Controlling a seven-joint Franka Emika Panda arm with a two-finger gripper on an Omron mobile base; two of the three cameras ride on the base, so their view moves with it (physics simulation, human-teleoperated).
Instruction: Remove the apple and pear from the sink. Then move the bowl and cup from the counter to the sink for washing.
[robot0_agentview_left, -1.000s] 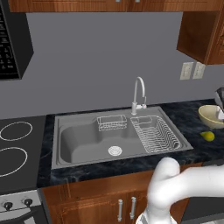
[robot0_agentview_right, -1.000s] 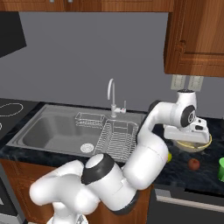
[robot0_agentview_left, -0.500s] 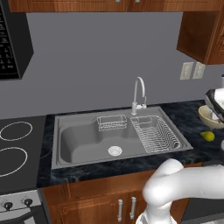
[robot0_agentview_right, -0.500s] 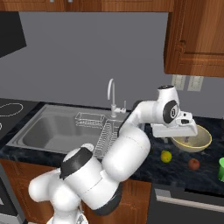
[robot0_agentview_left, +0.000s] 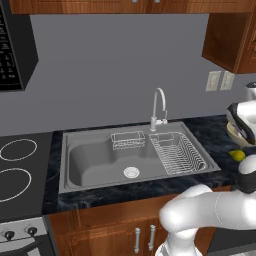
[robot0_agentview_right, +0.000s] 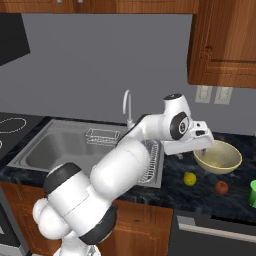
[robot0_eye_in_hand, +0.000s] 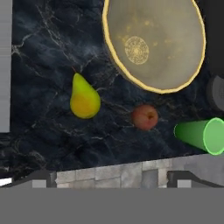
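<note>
Gripper (robot0_agentview_right: 204, 148), held fully open w/ nothing in it, is hung over the counter left of the bowl (robot0_agentview_right: 200, 192), so pear (robot0_eye_in_hand: 84, 98) or apple (robot0_eye_in_hand: 145, 117) just beside could be knocked by a careless descent.

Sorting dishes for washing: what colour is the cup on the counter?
Bright green; the cup shows best in the hand view.

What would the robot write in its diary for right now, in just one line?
stage: fruit out, dishes next | gripper: open, empty, left of bowl | pear, apple, cup: on counter | sink: no fruit
</note>
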